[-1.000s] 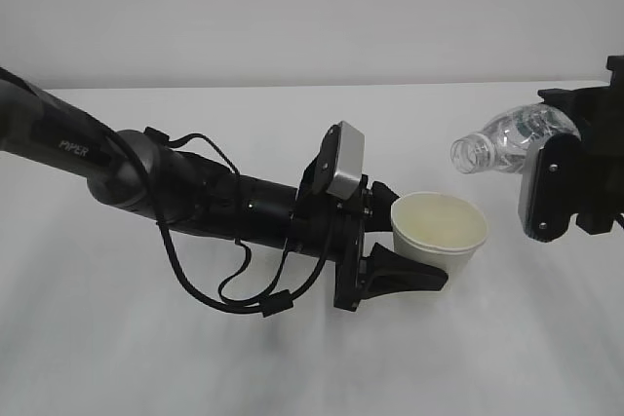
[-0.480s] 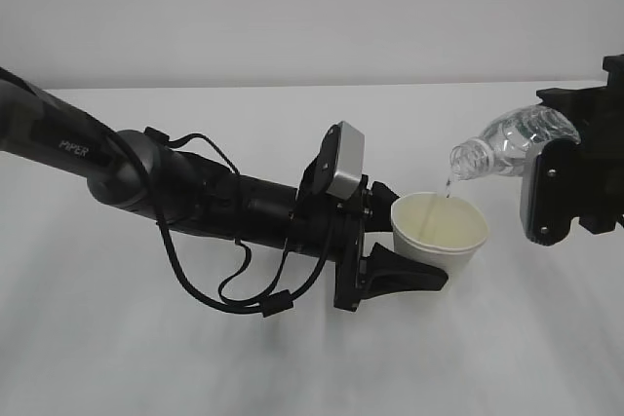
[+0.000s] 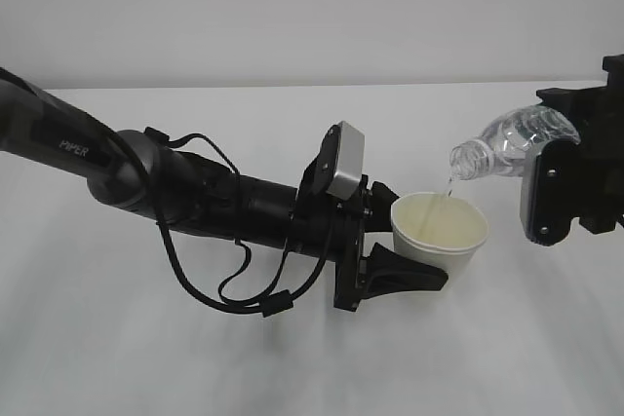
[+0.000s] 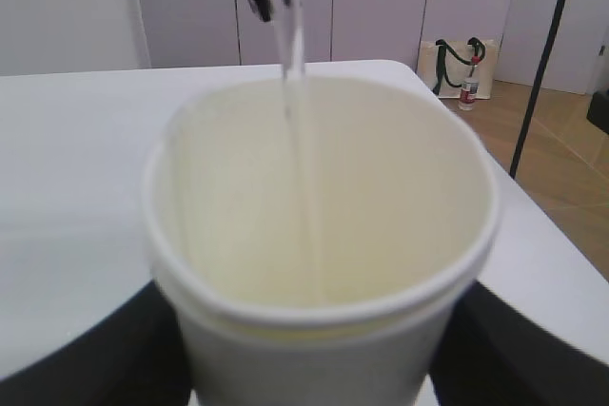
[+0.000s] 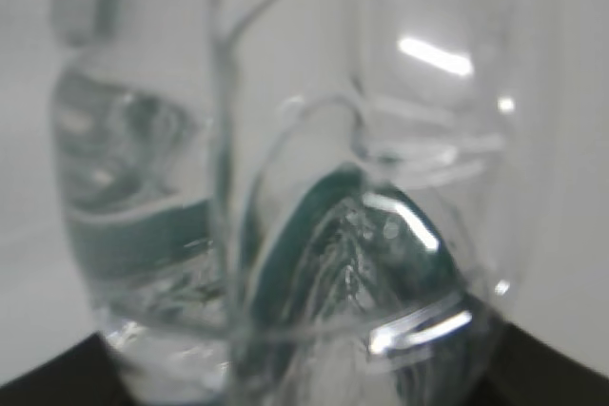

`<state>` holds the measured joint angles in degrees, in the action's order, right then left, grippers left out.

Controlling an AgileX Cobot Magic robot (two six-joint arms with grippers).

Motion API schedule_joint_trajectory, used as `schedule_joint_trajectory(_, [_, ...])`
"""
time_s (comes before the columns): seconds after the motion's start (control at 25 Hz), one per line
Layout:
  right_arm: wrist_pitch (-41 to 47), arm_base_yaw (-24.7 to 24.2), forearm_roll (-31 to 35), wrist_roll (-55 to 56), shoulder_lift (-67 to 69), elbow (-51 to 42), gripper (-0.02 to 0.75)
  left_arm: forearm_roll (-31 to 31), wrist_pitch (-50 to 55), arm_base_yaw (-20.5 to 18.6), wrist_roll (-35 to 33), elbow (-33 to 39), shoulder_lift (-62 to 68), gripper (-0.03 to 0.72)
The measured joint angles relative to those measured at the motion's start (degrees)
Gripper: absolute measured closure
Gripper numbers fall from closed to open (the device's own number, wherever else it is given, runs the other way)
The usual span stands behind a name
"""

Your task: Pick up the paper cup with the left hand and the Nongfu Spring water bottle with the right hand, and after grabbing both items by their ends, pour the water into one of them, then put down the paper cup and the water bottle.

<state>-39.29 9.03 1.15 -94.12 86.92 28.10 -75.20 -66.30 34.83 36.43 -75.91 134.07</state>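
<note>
The white paper cup point(image 3: 439, 228) hangs upright above the table, and my left gripper point(image 3: 417, 237) is shut on its lower wall, one black finger on each side. In the left wrist view the cup point(image 4: 324, 316) fills the frame between the fingers point(image 4: 90, 358). The clear Nongfu Spring water bottle point(image 3: 509, 141) is tipped with its open neck down-left over the cup's rim. My right gripper point(image 3: 558, 174) is shut on its far end. A thin stream of water point(image 3: 448, 186) runs from the neck into the cup point(image 4: 301, 149). The ribbed bottle point(image 5: 314, 187) crowds the right wrist view.
The white table point(image 3: 195, 358) lies under both arms, and its right edge shows in the left wrist view. Beyond that edge a bag point(image 4: 457, 64) sits on the floor beside a black pole point(image 4: 544, 64). The left arm's looped cables point(image 3: 234, 289) hang low.
The bottle's neck has dipped slightly, and a stream of water now falls into the cup where none fell a second ago. The left arm and the cup have stayed still.
</note>
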Motion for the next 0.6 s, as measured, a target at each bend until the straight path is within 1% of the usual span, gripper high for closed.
schedule_joint_trajectory(0.6, [0.0, 0.0, -0.1, 0.0, 0.0, 0.0, 0.31, 0.0, 0.0, 0.0, -0.1, 0.0, 0.0, 0.206])
